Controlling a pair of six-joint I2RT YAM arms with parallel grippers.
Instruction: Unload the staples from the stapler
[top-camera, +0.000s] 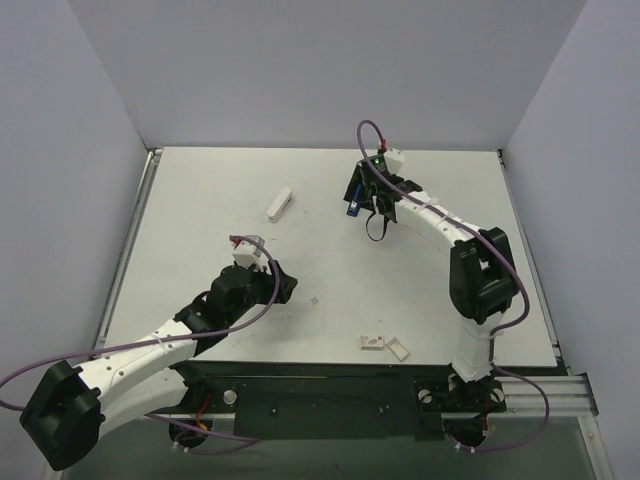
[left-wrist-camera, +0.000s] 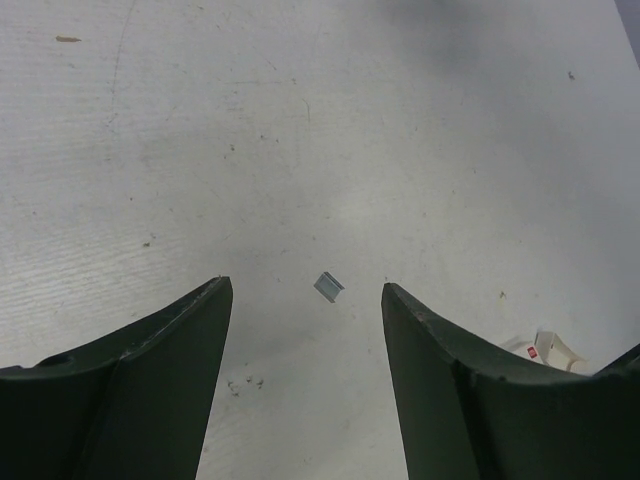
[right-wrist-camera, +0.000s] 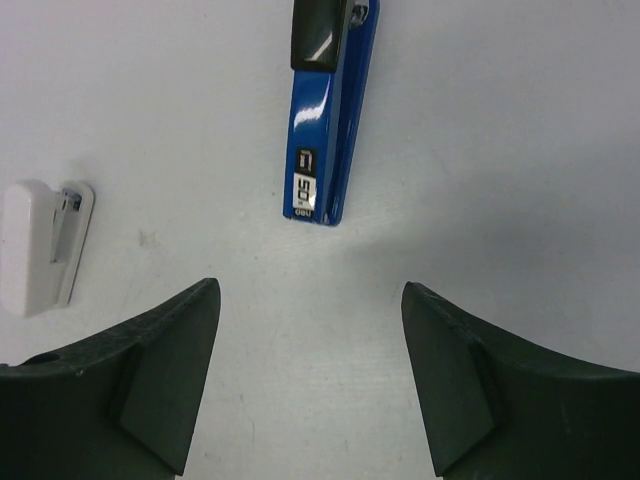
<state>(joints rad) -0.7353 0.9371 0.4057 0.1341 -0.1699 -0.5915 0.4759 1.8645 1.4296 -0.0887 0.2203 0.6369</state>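
right gripper (right-wrist-camera: 308, 290) wide open, empty; blue stapler (right-wrist-camera: 330, 110) lies just ahead of it, untouched; left gripper (left-wrist-camera: 306, 285) also wide open, empty, a small staple clip (left-wrist-camera: 328, 287) below between its jaws; approach step, i judge; next: advance, close squarely on the stapler's body

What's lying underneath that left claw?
A tiny silvery staple strip lies on the white table below the open left gripper, between its fingers. The table directly beneath the fingers is visible.

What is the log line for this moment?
left gripper: open, empty, aimed at small silvery piece | right gripper: open, empty, just short of blue stapler, no contact | white object: untouched, apart
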